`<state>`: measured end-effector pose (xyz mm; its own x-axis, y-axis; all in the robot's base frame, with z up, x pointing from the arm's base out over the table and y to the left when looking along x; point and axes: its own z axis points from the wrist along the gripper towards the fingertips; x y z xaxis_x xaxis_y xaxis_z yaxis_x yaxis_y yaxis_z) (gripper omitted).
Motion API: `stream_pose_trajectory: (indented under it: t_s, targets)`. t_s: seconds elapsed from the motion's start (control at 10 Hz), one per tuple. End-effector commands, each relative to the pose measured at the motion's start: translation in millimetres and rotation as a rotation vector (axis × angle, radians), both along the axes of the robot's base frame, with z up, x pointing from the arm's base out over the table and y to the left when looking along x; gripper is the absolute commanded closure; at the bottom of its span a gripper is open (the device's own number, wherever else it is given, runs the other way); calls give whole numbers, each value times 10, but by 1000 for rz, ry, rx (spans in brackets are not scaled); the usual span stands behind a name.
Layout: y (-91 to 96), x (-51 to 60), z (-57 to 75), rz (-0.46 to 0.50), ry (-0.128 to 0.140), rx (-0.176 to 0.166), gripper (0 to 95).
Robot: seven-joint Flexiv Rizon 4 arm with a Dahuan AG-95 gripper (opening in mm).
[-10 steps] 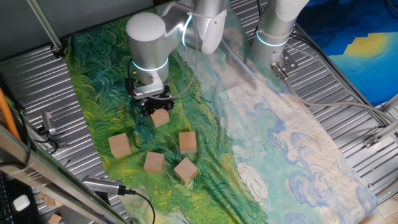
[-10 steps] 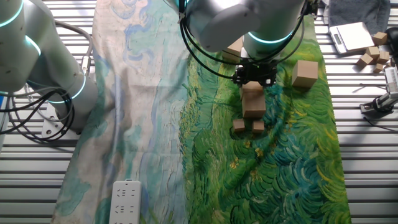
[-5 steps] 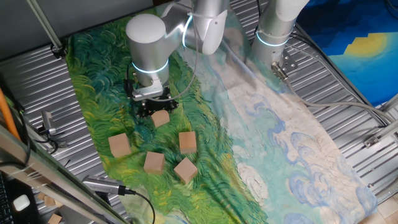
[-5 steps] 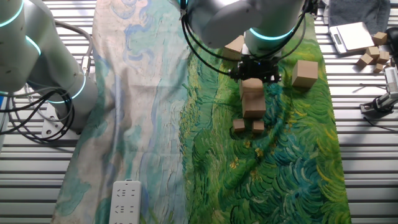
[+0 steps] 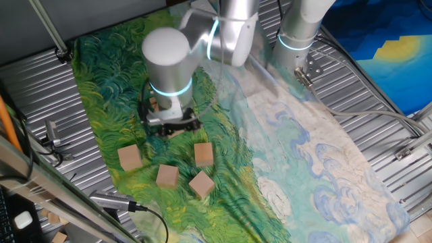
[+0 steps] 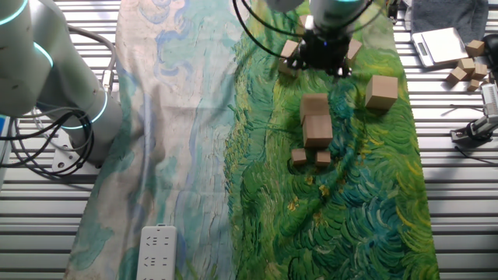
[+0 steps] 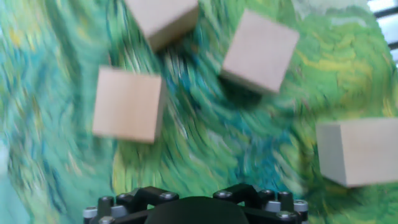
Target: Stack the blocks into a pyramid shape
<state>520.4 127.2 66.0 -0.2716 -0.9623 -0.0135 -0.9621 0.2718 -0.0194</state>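
One fixed view, L to R: four plain light-tan wooden cubes lie loose on the green swirl-print cloth (image 5: 101,81) near its front edge: cube (image 5: 129,158) far L, next cube (image 5: 167,176) lower, a tilted cube (image 5: 201,183) just R of that, and a fourth cube (image 5: 203,153) above the tilted one. None touch. The arm's black two-finger gripper (image 5: 172,127) hangs low over the cloth, above and between the first and fourth cubes. A tan bit shows at its tips, partly hidden.

Other fixed view: white power strip (image 6: 156,250) bottom L on the pale part of the cloth. Gripper is at the top edge w/ one cube either side. Below it two cubes sit touching, one behind the other. Two much smaller tan cubes (image 6: 299,158) lie just in front. Another big cube is off R, apart.

Hand view, blurred: four cubes on the green, all apart, none btwn the fingers. Claw spread or pressed together: can't tell, tips out of frame.
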Motion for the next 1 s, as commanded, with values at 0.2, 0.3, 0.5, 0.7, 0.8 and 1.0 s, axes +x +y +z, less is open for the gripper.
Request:
stream_pose_trajectory:
  t_s: [0.2, 0.3, 0.5, 0.7, 0.8, 1.0]
  targets:
    - [252, -80, 44, -42, 5, 3, 190]
    - [306, -136, 48, -57, 6, 8, 190]
    - [394, -259, 46, -88, 6, 7, 190]
    - [451, -346, 6, -114, 6, 17, 190]
    - [511, -405, -27, -125, 1, 18, 190]
    - [598, -444, -76, -138, -6, 17, 190]
